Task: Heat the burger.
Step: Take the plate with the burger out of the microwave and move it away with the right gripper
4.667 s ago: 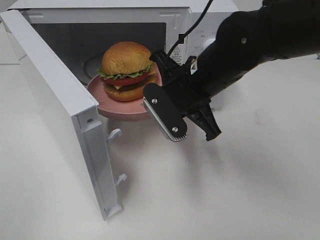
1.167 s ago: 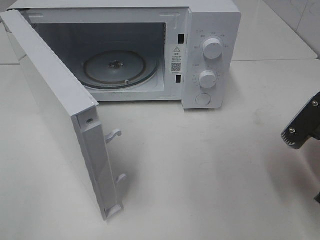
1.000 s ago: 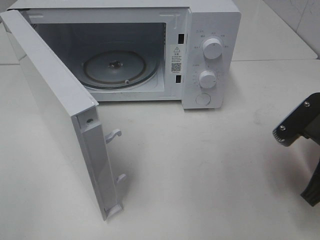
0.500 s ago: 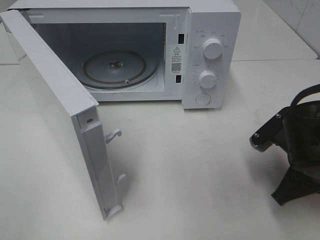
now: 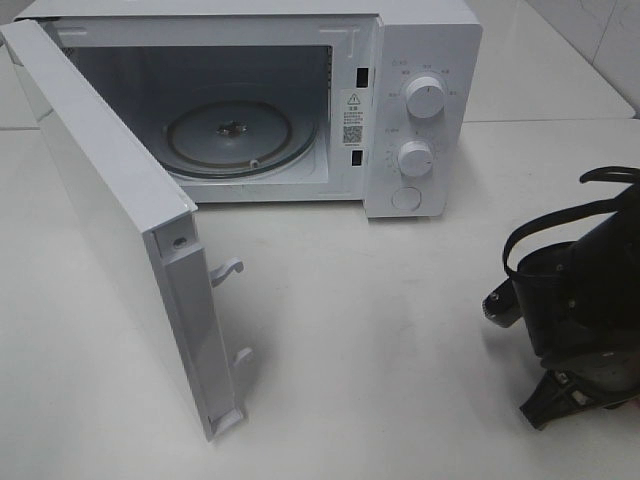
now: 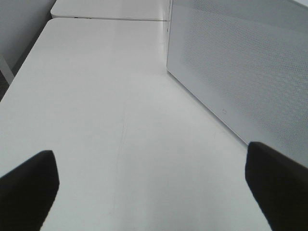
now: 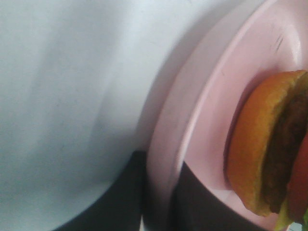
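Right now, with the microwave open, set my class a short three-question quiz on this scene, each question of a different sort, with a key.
1. True or false: the burger sits on the turntable.
2. Multiple choice: what do the right gripper's fingers clamp? A) the bun B) the rim of the pink plate C) the door
3. Short answer: is the left gripper open or shut, and does it hold anything?

Key
1. False: the turntable is bare; the burger is on the plate.
2. B
3. Open; it holds nothing.
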